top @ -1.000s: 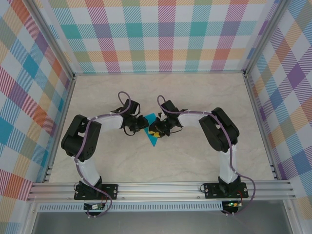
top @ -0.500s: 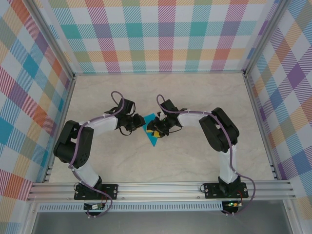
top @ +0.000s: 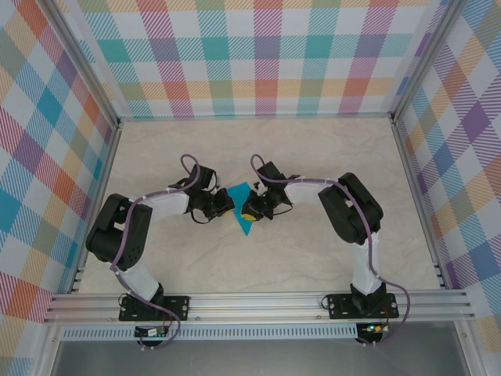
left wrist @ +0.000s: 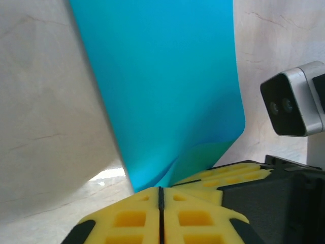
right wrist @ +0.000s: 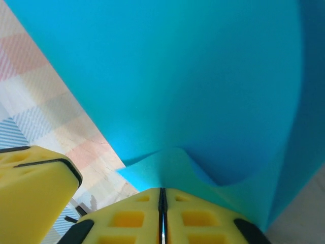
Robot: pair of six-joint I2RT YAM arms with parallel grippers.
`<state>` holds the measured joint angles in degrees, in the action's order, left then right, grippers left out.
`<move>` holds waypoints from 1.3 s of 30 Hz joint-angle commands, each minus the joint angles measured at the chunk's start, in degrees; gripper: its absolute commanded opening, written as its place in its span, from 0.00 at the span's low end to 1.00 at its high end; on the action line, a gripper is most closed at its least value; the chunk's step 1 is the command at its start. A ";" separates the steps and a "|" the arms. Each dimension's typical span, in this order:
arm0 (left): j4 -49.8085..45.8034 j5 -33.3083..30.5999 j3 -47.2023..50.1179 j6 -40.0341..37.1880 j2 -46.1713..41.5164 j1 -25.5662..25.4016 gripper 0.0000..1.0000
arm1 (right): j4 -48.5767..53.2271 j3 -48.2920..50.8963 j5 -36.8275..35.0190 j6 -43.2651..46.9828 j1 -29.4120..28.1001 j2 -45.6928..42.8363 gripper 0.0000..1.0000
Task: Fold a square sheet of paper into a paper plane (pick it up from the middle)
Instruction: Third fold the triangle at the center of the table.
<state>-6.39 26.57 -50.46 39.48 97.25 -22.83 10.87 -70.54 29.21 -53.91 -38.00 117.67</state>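
**Right jaws nipped on the teal paper at mid-worktop**

Top view: the square sheet of paper (top: 247,223) sits near the middle of the worktop (top: 313,258). It shows as a narrow shape with a point toward 6 o'clock. My left arm (top: 160,202) reaches in from the paper's 9 o'clock and my right arm (top: 313,188) from its 3 o'clock, and a strip of the paper shows between the two grippers. I judge the mirrored approach lets each side steady one half while a centre crease is worked. From here I cannot tell whether the point rests on the worktop.

Left wrist view: the left jaws are closed. Their yellow pads (left wrist: 137,203) meet on a thin line at 6 o'clock with the paper's lower edge just beyond them. The paper rises toward 12 o'clock and buckles just above the pads. The right arm's pads (left wrist: 238,175) sit close by at 4 o'clock, with its wrist camera (left wrist: 292,109) at 3 o'clock.

Right wrist view: the right jaws are closed on the paper, which puckers into a small ridge just above the pinch. The left arm's pad (right wrist: 35,178) sits at 8 o'clock. The two grippers are this close, I think, so they can keep the thin sheet taut. No wings are formed yet, so most of the folding looks to be ahead.
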 commanded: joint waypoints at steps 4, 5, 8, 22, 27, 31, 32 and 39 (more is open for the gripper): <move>1.74 2.63 -0.58 -0.24 2.45 -1.25 0.00 | 3.61 1.86 -2.80 0.91 -0.28 2.43 0.04; 1.74 2.64 -0.74 -0.37 2.82 -1.38 0.00 | 3.64 1.88 -2.93 0.97 -0.23 2.47 0.03; 1.19 2.73 -1.42 -0.80 3.83 -1.79 0.00 | 3.86 1.97 -3.09 1.03 -0.24 2.32 0.02; -10.83 -5.28 -4.05 -5.75 8.68 -3.77 0.00 | -2.10 3.66 -1.27 5.38 0.34 -4.64 0.04; -13.96 -7.87 -4.22 -6.96 10.57 -4.41 0.00 | -4.62 4.71 0.46 8.56 2.26 -6.33 0.05; -14.65 -8.55 -4.43 -7.31 11.28 -4.80 0.00 | -3.97 3.59 1.36 11.07 3.00 -5.16 0.05; -14.91 -8.63 -4.72 -7.42 11.53 -4.93 0.00 | -3.23 2.83 1.41 11.72 3.09 -4.66 0.05; -16.69 -10.08 -5.54 -7.58 12.09 -5.38 0.00 | 0.83 0.26 -1.25 13.54 3.22 -1.55 0.05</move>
<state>-16.05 22.85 -58.08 33.15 104.79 -27.20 9.15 -68.66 28.91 -42.83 -34.72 114.08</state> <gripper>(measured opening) 0.038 0.047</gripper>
